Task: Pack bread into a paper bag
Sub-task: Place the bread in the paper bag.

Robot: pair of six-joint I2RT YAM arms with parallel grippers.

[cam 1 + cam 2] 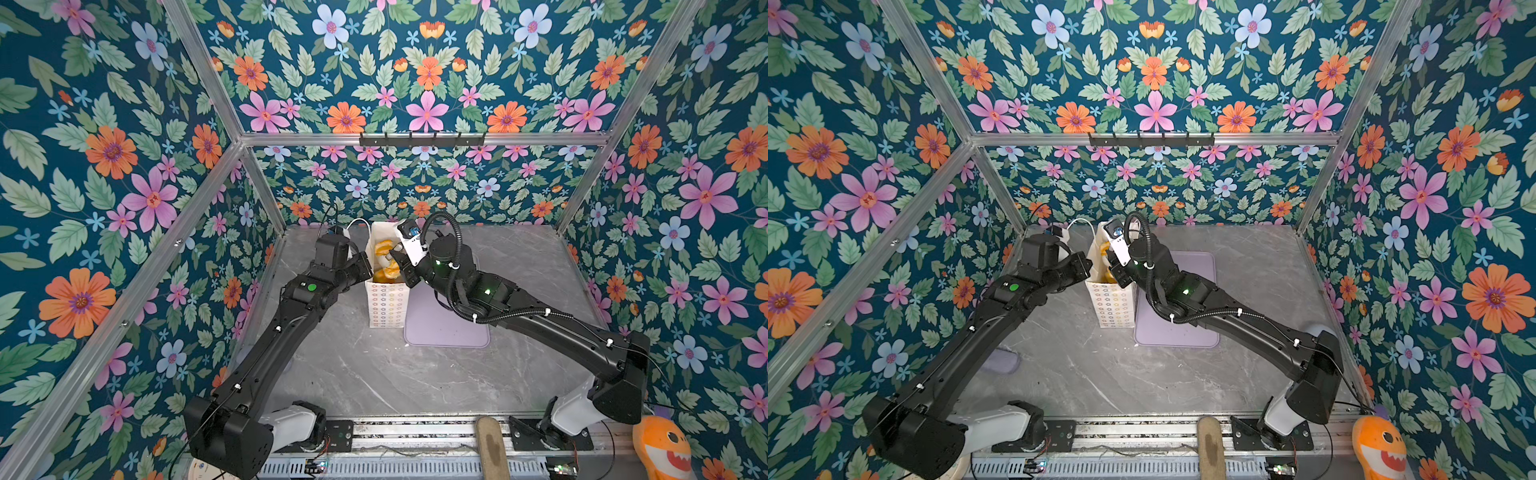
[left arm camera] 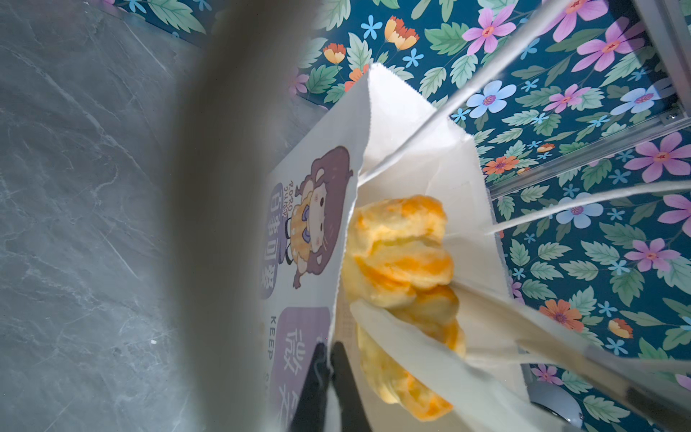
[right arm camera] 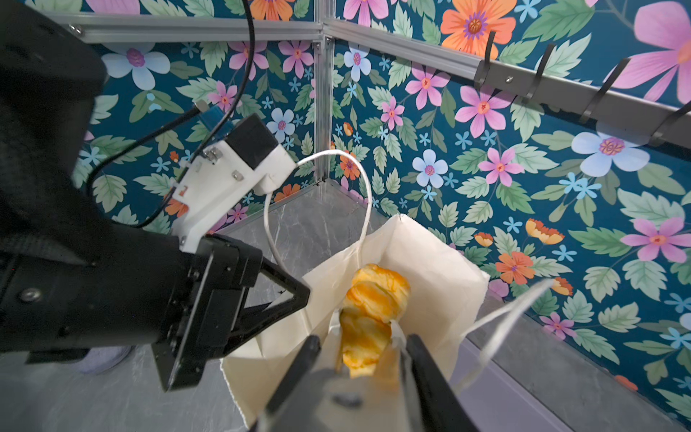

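Observation:
The white paper bag stands upright at the back middle of the table, its mouth open. My left gripper is shut on the bag's left rim, one black finger on each side of the paper wall. My right gripper reaches over the mouth from the right, opening around a golden-orange braided roll of bread. The roll is inside the bag's opening between the pale finger pads. Whatever lies deeper in the bag is hidden.
A lilac tray lies flat just right of the bag, under the right arm. White cord handles stick up from the rim. A hook rail runs along the back wall. An orange plush toy sits at the front right.

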